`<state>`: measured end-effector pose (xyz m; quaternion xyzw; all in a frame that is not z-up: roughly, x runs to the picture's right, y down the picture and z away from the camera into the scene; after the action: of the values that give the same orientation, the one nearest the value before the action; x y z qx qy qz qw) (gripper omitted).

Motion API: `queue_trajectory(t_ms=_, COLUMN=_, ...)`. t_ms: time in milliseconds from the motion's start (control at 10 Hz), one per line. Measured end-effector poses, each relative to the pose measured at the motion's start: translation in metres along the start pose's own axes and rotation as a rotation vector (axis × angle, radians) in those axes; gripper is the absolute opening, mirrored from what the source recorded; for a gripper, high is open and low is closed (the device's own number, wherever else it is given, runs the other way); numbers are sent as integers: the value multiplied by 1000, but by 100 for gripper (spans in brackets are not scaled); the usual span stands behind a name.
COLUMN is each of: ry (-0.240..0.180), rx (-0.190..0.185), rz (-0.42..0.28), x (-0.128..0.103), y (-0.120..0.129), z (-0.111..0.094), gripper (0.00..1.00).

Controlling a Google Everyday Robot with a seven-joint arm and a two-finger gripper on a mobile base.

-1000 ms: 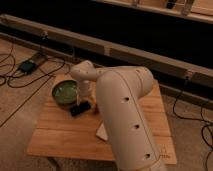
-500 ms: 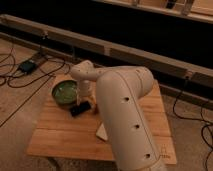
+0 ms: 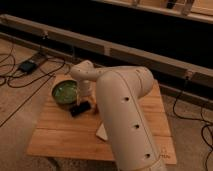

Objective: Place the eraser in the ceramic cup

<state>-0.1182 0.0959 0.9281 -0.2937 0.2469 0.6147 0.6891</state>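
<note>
The gripper (image 3: 85,99) is hanging at the end of the 1 white arm (image 3: 125,110), low over the wooden table (image 3: 60,135) and just beside the green bowl (image 3: 65,92). Its degree of opening cannot be told. The eraser (image 3: 80,109) is held between the gripper's fingers, near the bowl's rim.
</note>
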Motion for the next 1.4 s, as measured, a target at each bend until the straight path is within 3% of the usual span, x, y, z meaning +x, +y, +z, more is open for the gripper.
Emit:
queue_trajectory(t_ms=500, ry=0, rx=0, rz=0, x=0, y=0, z=0, gripper=60)
queue_trajectory(t_ms=800, ry=1, rx=0, rz=1, x=0, y=0, z=0, gripper=79)
queue_trajectory(t_ms=1100, ry=-3, rx=9, rz=-2, x=2, y=-4, z=-2, gripper=80)
queue_trajectory(t_ms=1400, ry=-41, rx=3, rz=-4, x=8, y=9, z=-42, gripper=80)
